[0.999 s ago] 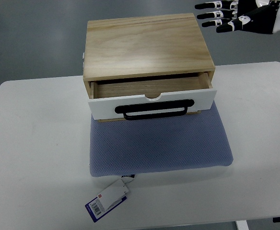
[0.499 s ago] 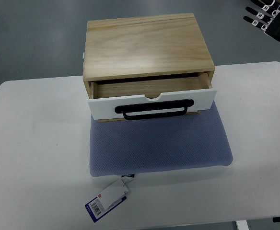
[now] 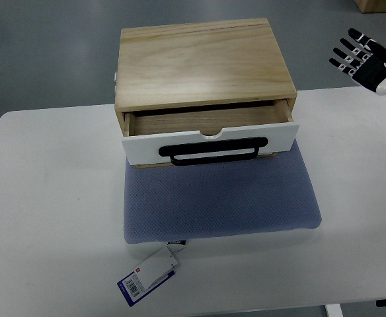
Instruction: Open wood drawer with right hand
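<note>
Cut off at the frame's right edge, the right hand [image 3: 368, 63] hovers with fingers [image 3: 344, 55] spread, empty, well apart from the partly open wood drawer [image 3: 209, 135] resting on a textured blue mat [image 3: 223, 198] atop the white desk [image 3: 47, 211].

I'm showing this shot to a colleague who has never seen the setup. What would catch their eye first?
Probably the wood drawer box at the table's far middle, its white-fronted drawer with a black handle pulled partly out over a blue-grey mat. Next, the right hand at the upper right edge, fingers spread, holding nothing, well clear of the box. A tag lies at the mat's near edge.
</note>
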{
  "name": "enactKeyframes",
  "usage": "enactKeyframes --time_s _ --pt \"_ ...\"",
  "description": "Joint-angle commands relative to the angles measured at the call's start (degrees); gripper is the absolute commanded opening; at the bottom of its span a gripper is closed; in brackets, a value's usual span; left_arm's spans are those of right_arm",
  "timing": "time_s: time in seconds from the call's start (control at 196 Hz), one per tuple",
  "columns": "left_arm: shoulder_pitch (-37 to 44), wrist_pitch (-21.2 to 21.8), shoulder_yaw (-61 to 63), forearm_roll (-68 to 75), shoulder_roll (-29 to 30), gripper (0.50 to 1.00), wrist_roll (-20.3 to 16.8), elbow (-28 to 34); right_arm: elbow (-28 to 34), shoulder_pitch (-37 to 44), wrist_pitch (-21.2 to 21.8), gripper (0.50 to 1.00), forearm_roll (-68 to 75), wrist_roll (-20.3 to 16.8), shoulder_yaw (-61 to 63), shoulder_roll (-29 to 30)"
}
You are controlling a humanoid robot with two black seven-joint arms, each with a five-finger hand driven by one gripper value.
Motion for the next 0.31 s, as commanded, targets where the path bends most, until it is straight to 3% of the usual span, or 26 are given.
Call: enactKeyframes --time_s 0.0,0.301 --pt "0.0 0.0 0.0 0.0 0.0 1.0 0.0 0.0 -0.1 -0.4 0.6 0.956 -4.5 0.1 0.0 0.0" --pt "0.0 0.0 0.0 0.0 0.0 1.0 0.0 0.0 0.0 -2.0 1.0 0.956 -5.8 0.1 0.0 0.1"
